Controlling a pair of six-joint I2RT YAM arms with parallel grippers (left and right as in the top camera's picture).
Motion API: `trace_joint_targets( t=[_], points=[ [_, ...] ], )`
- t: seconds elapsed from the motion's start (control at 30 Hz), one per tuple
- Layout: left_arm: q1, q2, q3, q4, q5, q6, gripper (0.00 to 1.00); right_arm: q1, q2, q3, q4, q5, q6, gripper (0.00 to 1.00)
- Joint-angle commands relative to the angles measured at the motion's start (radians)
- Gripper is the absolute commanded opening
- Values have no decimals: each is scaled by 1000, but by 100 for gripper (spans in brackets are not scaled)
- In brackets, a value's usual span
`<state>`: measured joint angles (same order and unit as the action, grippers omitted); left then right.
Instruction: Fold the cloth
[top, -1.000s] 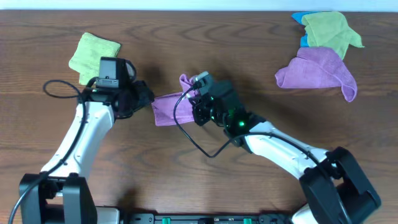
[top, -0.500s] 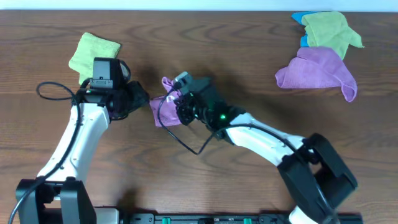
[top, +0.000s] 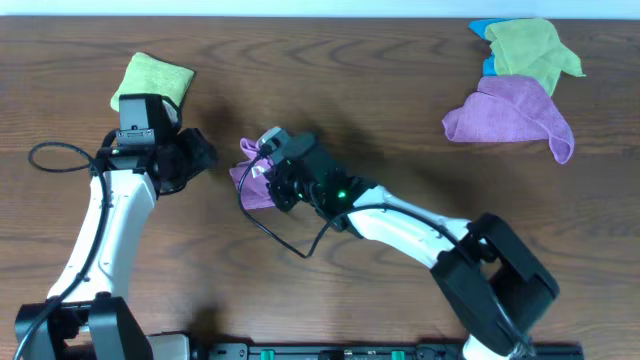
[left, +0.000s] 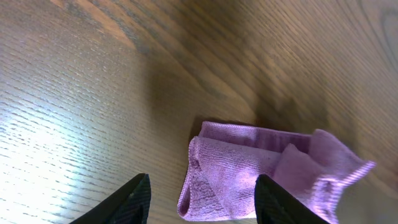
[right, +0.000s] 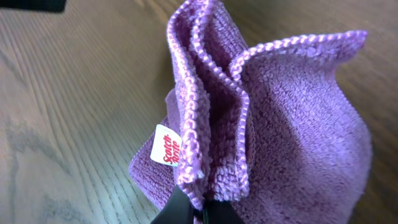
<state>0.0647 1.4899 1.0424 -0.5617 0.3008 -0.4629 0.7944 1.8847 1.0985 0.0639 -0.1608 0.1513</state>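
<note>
The purple-magenta microfibre cloth (top: 252, 188) is lying bunched in folds just left of the frame's centre, its stitched edges stacking together, one end rising, white label showing.

The cloth (top: 248, 185) lies on the table (top: 380, 90), left of centre and between the two grippers. The left gripper (top: 200, 158) stands just left of the cloth, apart from it. The right gripper (top: 268, 172) sits at the cloth's right side, clamped on its gathered edge layers. A label (right: 166, 149) sits on the left face of those layers, near the fingertips.

Behind the left gripper, at the rear left, lies the rear-left cloth (top: 150, 80). At the rear right, well apart from the grippers, lie the back pile cloth (top: 530, 50) and, touching it in front, the front pile cloth (top: 510, 115).
</note>
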Motion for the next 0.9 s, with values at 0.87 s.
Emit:
trace_joint_targets(
  t=[0.87],
  points=[
    [3,-20,23,-11,3,22,54,71,109,42,14,-32,-64,34]
  ],
)
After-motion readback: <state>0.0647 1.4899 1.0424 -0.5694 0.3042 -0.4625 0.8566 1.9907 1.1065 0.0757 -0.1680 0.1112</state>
